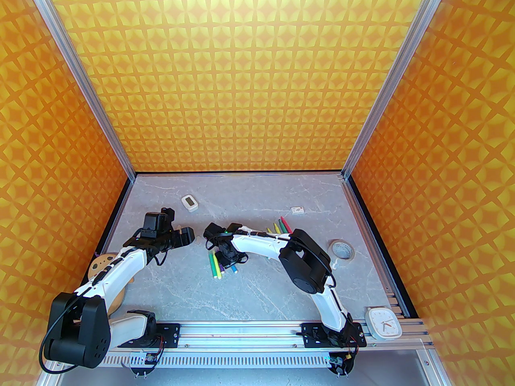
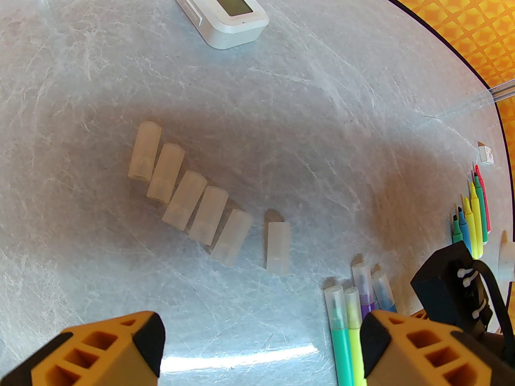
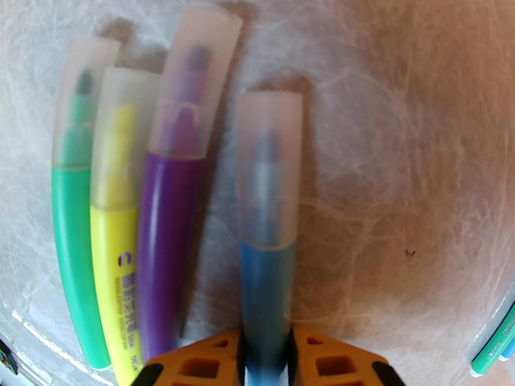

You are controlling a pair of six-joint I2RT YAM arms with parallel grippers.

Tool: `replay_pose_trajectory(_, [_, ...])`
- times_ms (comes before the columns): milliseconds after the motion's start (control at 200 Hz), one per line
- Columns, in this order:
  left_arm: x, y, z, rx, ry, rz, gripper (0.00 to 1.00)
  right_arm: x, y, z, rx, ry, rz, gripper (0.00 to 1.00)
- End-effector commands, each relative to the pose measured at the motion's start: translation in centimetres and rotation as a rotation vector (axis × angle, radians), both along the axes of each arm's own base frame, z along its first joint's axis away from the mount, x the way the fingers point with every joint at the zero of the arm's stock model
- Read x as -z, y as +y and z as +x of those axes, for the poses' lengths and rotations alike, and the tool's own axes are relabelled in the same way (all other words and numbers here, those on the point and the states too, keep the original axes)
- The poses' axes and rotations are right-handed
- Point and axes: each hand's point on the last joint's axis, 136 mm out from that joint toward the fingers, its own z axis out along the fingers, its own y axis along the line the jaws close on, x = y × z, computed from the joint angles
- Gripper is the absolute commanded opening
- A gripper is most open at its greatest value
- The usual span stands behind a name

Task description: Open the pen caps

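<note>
Underneath everything, a grey marbled surface (image 1: 249, 296). In the top view, two white-and-black arms bent inward toward its middle.

Left tool (image 2: 261, 348): spread wide, gripping nothing, hanging over bare surface near the loose pen caps (image 2: 193, 199).

Right tool (image 3: 265, 360): pinching the barrel of the blue pen (image 3: 265, 280), cap on. Cannot tell whether lifted or resting.

Farther back in the left wrist view, a white screened device (image 2: 221, 10), lying flat.

Close up in the right wrist view, three more capped pens side by side just left of the blue one: a purple pen (image 3: 169, 215), a yellow pen (image 3: 114, 235), a green pen (image 3: 72, 215). All blurred; print on the yellow barrel unreadable. From overhead, the same cluster half covered by the right wrist.

Uncapped pens (image 2: 470, 223) bunched at the right rim of the left wrist view, tips bare, well apart from the capped four; count uncertain.

Loose caps, six, plain in the left wrist view: a slanted row, five close together, the sixth slightly apart. From overhead, too small and pale to pick out.
</note>
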Motion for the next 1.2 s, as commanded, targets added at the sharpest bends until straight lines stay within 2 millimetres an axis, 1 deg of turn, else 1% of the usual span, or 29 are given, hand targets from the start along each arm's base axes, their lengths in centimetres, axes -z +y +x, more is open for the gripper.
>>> replay_pose_trajectory(0, [-0.2,0.2,-0.4,0.003,0.003,-0.008,0.84,3.2,-2.7,0.8,0.022,0.013,-0.087,0.19])
replay_pose_trajectory(130, [-0.4,0.0,-0.4,0.006,0.001,-0.018,0.84,2.3,-3.4,1.7,0.042,-0.008,-0.062,0.15])
replay_pose_trajectory(230, [-0.6,-0.4,-0.3,0.016,0.0,-0.039,0.83,1.2,-3.8,2.3,0.048,-0.024,-0.022,0.13])
replay_pose_trajectory(310, [-0.8,-0.8,-0.2,0.021,-0.002,-0.063,0.82,0.2,-3.7,2.6,0.038,-0.036,0.029,0.12])
replay_pose_trajectory(450, [-1.7,-1.8,0.3,0.037,-0.027,-0.13,0.81,-1.2,-3.5,2.8,0.024,-0.038,0.136,0.09])
replay_pose_trajectory(570, [-2.5,-2.7,0.7,0.059,-0.042,-0.187,0.8,-3.0,-3.0,2.8,-0.02,-0.063,0.215,0.09])
replay_pose_trajectory(665, [-3.0,-3.5,1.0,0.077,-0.049,-0.235,0.78,-4.2,-3.0,2.8,-0.031,-0.076,0.251,0.08])
replay_pose_trajectory(780, [-3.4,-5.0,1.3,0.114,-0.048,-0.301,0.76,-4.9,-3.0,2.8,-0.043,-0.084,0.298,0.07])
replay_pose_trajectory(900, [-3.7,-7.0,1.4,0.166,-0.045,-0.343,0.74,-5.8,-2.9,2.8,-0.059,-0.111,0.36,0.05])
replay_pose_trajectory(1065, [-4.7,-9.7,1.6,0.243,-0.062,-0.415,0.72,-7.5,-2.6,2.4,-0.092,-0.14,0.453,0.03])
replay_pose_trajectory(1195, [-5.5,-11.5,1.8,0.302,-0.076,-0.489,0.69,-8.1,-2.5,2.0,-0.115,-0.146,0.492,0.03])
